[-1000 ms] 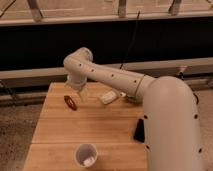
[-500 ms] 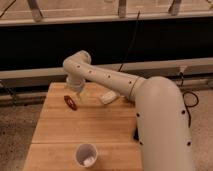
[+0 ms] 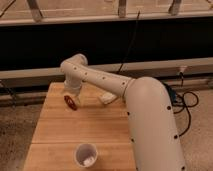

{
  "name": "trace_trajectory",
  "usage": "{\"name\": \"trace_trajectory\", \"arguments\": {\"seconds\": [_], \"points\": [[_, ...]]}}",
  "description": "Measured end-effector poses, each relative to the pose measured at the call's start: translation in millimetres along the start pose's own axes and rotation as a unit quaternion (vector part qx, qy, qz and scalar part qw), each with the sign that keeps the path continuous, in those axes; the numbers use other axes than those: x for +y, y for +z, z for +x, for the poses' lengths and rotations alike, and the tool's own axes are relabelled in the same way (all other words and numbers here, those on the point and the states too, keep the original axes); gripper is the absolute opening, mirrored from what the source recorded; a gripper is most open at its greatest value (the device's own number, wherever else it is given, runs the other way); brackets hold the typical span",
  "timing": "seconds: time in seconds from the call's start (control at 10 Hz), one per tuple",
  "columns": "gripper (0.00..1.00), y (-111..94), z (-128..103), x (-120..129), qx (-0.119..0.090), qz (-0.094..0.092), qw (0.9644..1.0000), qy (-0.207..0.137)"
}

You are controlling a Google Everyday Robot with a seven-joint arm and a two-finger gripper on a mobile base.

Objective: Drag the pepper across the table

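Note:
The pepper [image 3: 71, 103] is a small glossy red thing lying near the far left of the light wooden table [image 3: 55, 135]. My gripper [image 3: 70, 94] points down right above it, at the pepper's far end, and its jaws look open. Whether they touch the pepper I cannot tell. The white arm reaches in from the right, bends at an elbow above the table's far edge and drops to the gripper.
A white cup [image 3: 86, 155] stands near the front edge, left of the arm's thick segment [image 3: 150, 130], which covers the table's right side. A pale flat object [image 3: 107, 98] lies under the forearm. Cables [image 3: 182, 102] lie on the floor at right.
The arm's thick segment has swung left and now hides the table's right side. The gripper has come down closer to the pepper, which has stayed in about the same place.

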Motion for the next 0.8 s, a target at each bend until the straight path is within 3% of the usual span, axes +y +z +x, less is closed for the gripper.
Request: {"name": "trace_trajectory", "arguments": {"seconds": [0.5,0.8], "points": [[0.8,35,9,-9,-0.01,-0.027,0.9991,-0.032],[0.8,40,12,-6,-0.014,-0.048,0.9974,-0.052]]}}
